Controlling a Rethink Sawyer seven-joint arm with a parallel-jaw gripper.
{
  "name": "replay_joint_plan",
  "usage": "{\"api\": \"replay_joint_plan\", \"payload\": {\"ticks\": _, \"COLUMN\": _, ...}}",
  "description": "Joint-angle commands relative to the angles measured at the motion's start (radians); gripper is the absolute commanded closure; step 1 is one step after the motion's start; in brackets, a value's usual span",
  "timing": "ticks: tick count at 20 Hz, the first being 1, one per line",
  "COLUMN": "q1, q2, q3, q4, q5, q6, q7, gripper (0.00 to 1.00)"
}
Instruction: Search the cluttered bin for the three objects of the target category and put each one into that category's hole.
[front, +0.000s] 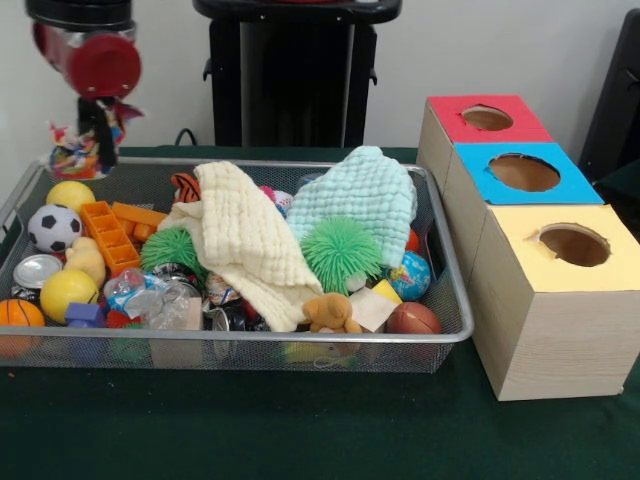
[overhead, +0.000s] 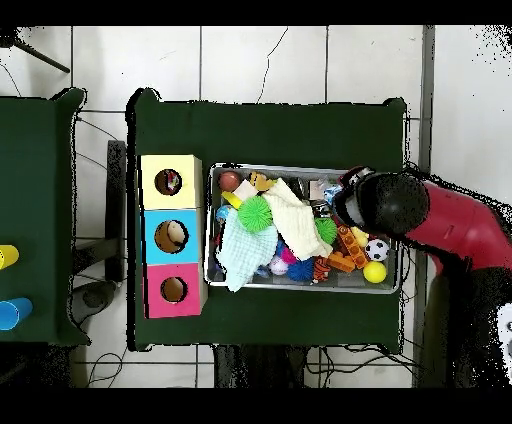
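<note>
My gripper (front: 96, 128) hangs above the near left part of the wire mesh bin (front: 300, 345), shut on a crumpled multicoloured wrapper (front: 78, 152) that dangles clear of the contents. In the overhead view the red arm's head (overhead: 400, 203) covers the gripper over the bin's right end (overhead: 398, 272). Right of the bin in the front view stand three boxes with round holes: red (front: 452, 112), blue (front: 480, 165) and yellow (front: 520, 232).
The bin is packed: cream cloth (front: 250, 240), mint cloth (front: 360, 195), green spiky balls (front: 342, 253), orange blocks (front: 108, 235), soccer ball (front: 53, 227), yellow balls (front: 70, 195), a can (front: 37, 270), a small teddy (front: 330, 313), more wrappers (front: 150, 295).
</note>
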Motion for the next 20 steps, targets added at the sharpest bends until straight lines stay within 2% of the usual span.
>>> {"api": "replay_joint_plan", "payload": {"ticks": 1, "q1": 0.081, "q2": 0.009, "q3": -0.043, "q4": 0.174, "q5": 0.025, "q6": -0.056, "q7": 0.191, "gripper": 1.0}}
{"api": "replay_joint_plan", "payload": {"ticks": 4, "q1": 0.118, "q2": 0.021, "q3": -0.073, "q4": 0.161, "q5": 0.031, "q6": -0.053, "q7": 0.203, "gripper": 1.0}}
{"api": "replay_joint_plan", "payload": {"ticks": 12, "q1": 0.123, "q2": 0.049, "q3": -0.052, "q4": 0.148, "q5": 0.094, "q6": -0.055, "q7": 0.162, "gripper": 1.0}}
{"api": "replay_joint_plan", "payload": {"ticks": 20, "q1": 0.12, "q2": 0.061, "q3": -0.062, "q4": 0.14, "q5": 0.103, "q6": -0.062, "q7": 0.129, "gripper": 1.0}}
